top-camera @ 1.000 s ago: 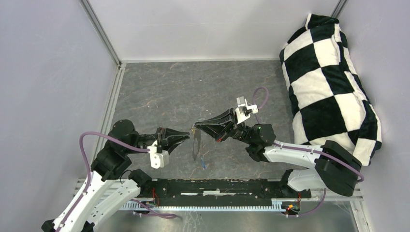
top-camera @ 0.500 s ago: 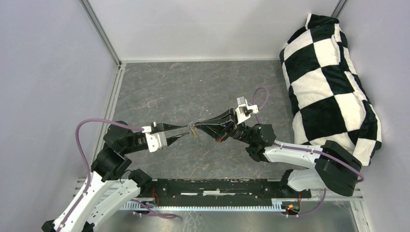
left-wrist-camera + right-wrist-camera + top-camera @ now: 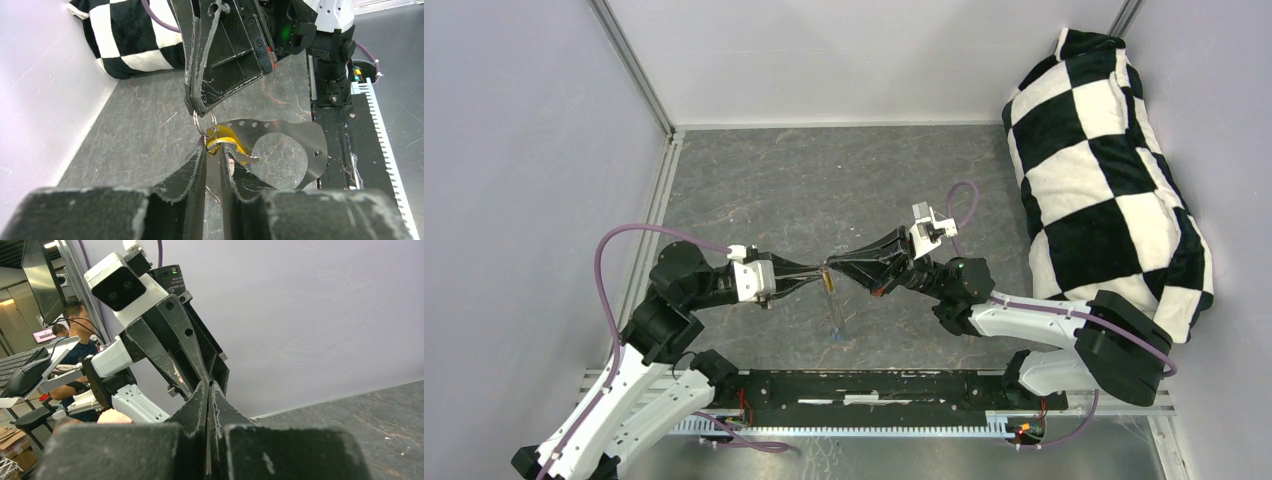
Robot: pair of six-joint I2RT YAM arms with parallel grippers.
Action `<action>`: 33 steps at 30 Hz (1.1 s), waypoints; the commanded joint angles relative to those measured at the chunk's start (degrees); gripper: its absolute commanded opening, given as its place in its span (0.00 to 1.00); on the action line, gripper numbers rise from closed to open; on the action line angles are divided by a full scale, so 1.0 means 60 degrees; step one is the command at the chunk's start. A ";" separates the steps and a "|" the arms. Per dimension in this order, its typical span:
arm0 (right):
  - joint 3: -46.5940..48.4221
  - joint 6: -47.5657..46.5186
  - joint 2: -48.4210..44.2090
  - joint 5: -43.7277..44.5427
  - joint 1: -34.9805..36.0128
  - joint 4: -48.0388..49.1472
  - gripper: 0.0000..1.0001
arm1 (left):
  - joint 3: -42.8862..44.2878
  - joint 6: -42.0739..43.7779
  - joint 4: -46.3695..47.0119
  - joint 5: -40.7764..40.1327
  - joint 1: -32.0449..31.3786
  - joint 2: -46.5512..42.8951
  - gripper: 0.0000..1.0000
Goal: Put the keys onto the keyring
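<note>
Keyring point(image 3: 287, 131) hangs mid-frame from our clenched right claw point(image 3: 192, 104). Our left claw point(image 3: 215, 159) has swung in to meet it, narrowly parted around the gold key point(image 3: 223, 141); whether it grips, we cannot tell. Threading looks imminent.

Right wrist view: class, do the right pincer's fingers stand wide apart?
No, the right pincer is pressed shut, with barely a slit showing between its tips.

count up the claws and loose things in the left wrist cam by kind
claw: 2 (left claw, right claw)
yellow-headed key: 1
small wire ring: 1
grey keyring band: 1
checkered cushion: 1
total: 6
</note>
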 commanded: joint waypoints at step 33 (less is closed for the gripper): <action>-0.0054 -0.0051 0.0030 0.0435 0.0134 0.0691 0.00 | 0.0317 0.3149 -0.0756 0.2564 -0.0022 0.0339 0.16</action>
